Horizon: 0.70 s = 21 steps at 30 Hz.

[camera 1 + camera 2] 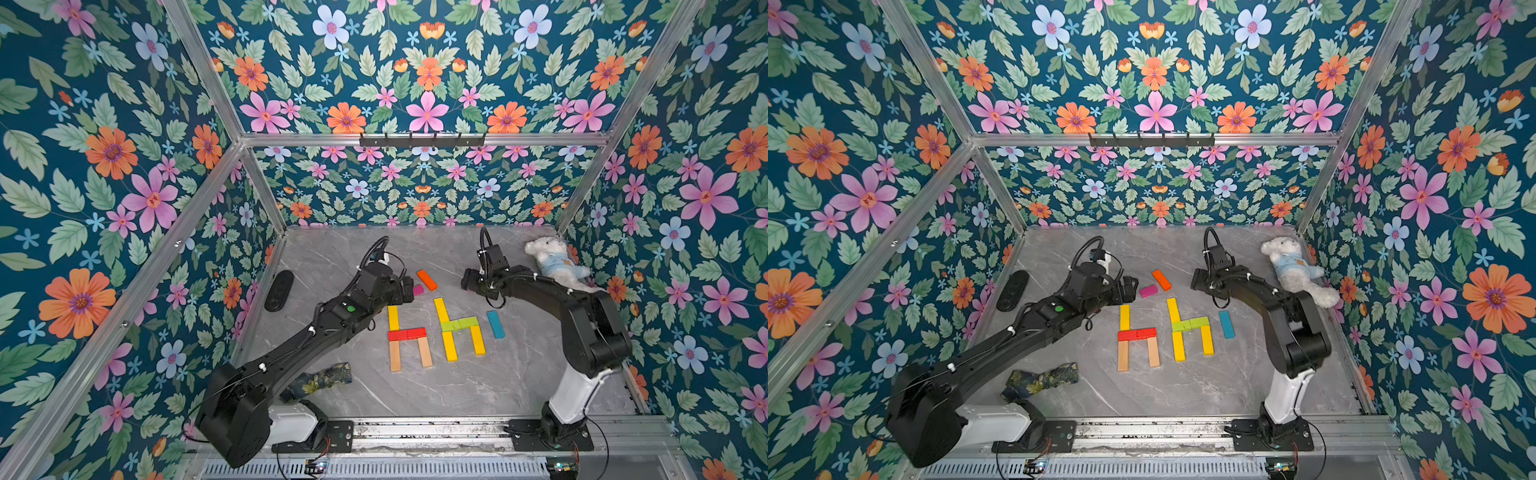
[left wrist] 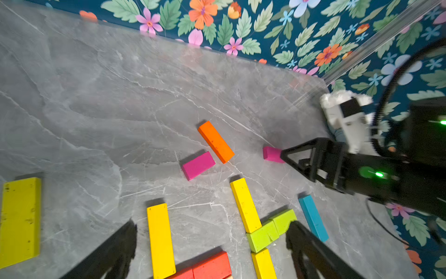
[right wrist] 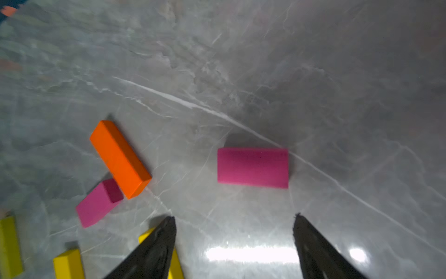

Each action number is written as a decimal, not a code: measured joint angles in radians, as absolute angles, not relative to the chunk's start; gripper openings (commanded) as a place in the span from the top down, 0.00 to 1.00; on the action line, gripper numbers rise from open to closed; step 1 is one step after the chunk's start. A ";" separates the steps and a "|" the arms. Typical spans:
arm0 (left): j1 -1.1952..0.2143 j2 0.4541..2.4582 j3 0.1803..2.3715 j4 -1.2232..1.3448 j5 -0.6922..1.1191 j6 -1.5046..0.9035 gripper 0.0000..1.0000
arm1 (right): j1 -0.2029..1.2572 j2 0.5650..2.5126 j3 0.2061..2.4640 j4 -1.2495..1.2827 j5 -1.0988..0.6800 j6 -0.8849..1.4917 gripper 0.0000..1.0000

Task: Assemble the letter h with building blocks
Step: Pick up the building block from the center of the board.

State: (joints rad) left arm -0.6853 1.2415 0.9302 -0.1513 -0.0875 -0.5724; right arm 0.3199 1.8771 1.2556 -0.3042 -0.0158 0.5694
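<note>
surface (image 1: 415, 390): grey and marble-veined; every block lay flat on it.
left h: stood at the middle of the surface. Its yellow stem (image 1: 393, 318) and plain wood legs (image 1: 395, 355) ran from near edge to far edge; its red crossbar (image 1: 407, 334) ran left to right.
right h: lay just beside the left h, toward the right edge. It leaned so that its yellow upright (image 1: 441, 309) pointed toward the far left corner, and the lime crossbar (image 1: 459, 323) tilted with it.
blue bar (image 1: 495, 324): near the right h but apart from it; long axis roughly near to far.
orange bar (image 1: 1161, 279): beyond the letters, toward the far edge; long axis diagonal, far left to near right.
magenta bar (image 1: 1148, 290): at the orange bar's near end, long axis nearly left to right; contact could not be told.
second magenta bar (image 3: 253, 168): plain only in the wrist views; in both top views the right arm hid most or all of it. It lay just ahead of the right fingers, long axis crossing their gap.
olive-yellow bar (image 2: 20, 222): clearest in the left wrist view; hidden under the left arm in both top views.
left fingers (image 2: 115, 246): spread wide and empty, above the left h's top.
right fingers (image 3: 154, 253): parted, holding nothing.
bear (image 1: 552, 262): far right corner.
</note>
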 measured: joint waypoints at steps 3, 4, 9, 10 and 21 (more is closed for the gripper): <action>-0.691 1.151 0.897 -0.162 -0.083 -0.572 0.01 | 0.319 1.970 1.346 -0.348 0.014 0.565 0.21; -0.692 1.129 0.890 -0.166 -0.081 -0.572 0.01 | 0.319 1.986 1.365 -0.350 0.024 0.565 0.21; -0.689 1.021 0.856 -0.190 -0.085 -0.564 0.01 | 0.316 2.051 1.422 -0.384 0.072 0.549 0.23; -0.689 1.010 0.852 -0.194 -0.084 -0.562 0.01 | 0.316 2.056 1.428 -0.392 0.065 0.548 0.23; -0.689 0.976 0.838 -0.217 -0.086 -0.521 0.01 | 0.324 2.036 1.462 -0.465 0.111 0.517 0.29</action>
State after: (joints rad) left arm -0.6888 0.9756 0.8379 -0.2173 -0.0860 -0.5205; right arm 0.3237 2.0357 1.4624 -0.4648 0.1112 0.5175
